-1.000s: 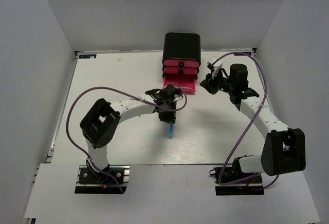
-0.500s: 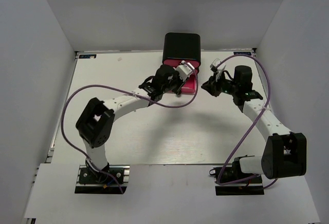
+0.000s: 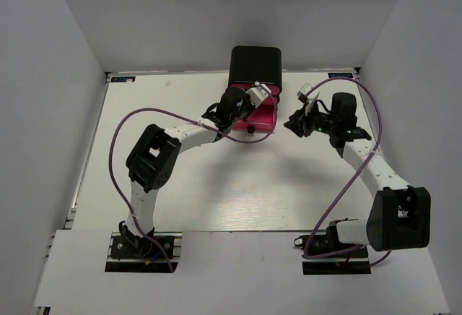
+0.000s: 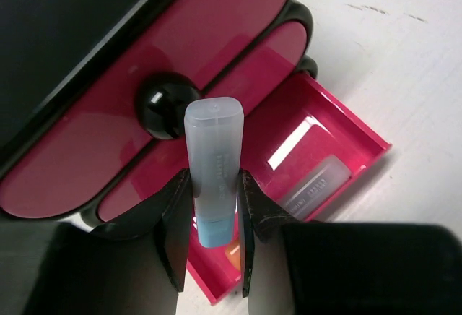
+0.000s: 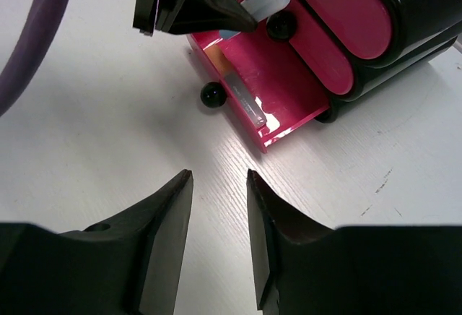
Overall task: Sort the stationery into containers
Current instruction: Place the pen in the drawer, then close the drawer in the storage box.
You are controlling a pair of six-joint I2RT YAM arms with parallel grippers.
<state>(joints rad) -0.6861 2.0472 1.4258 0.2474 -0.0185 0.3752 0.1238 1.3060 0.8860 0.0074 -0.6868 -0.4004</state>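
Left wrist view shows my left gripper [image 4: 213, 185] clamped on the light blue marker [image 4: 213, 138], held over the pulled-out bottom drawer [image 4: 339, 131] just beneath, so it can drop inside. My right gripper [image 5: 219, 185] hovers aside, jaws apart.

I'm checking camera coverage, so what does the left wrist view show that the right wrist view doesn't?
Only the left wrist: a close look at the left gripper clamped on the light blue marker's body, above the drawer. Only the right wrist: the right gripper open and empty over the table, the open drawer's black knob, and a purple cable. Both: the open bottom drawer with a grey marker lying in it.
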